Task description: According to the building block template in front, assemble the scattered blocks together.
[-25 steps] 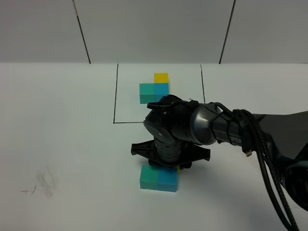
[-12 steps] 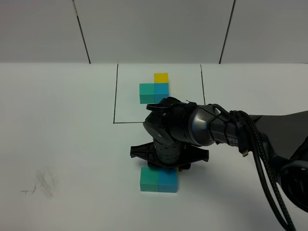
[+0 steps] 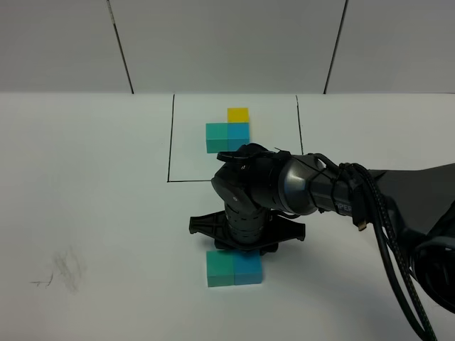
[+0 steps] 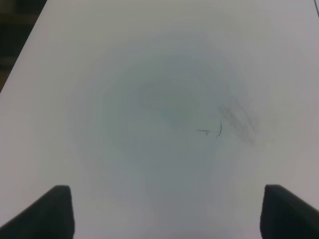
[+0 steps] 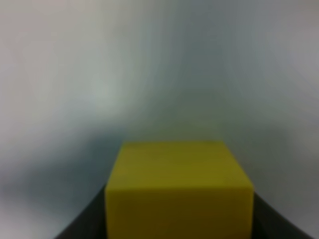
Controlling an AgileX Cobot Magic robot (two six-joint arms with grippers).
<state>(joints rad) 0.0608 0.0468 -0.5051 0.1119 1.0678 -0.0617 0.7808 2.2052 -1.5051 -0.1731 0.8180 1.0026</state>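
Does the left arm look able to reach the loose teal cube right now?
Probably yes: the teal cube's left side is bare table, though the right arm's gripper crowds it from behind.

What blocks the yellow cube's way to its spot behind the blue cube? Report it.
Nothing visible does. The right pincer holds the yellow cube just behind the joined teal cube and blue cube. The wrist view shows only bare table beyond it, though the arm hides the landing spot from above.
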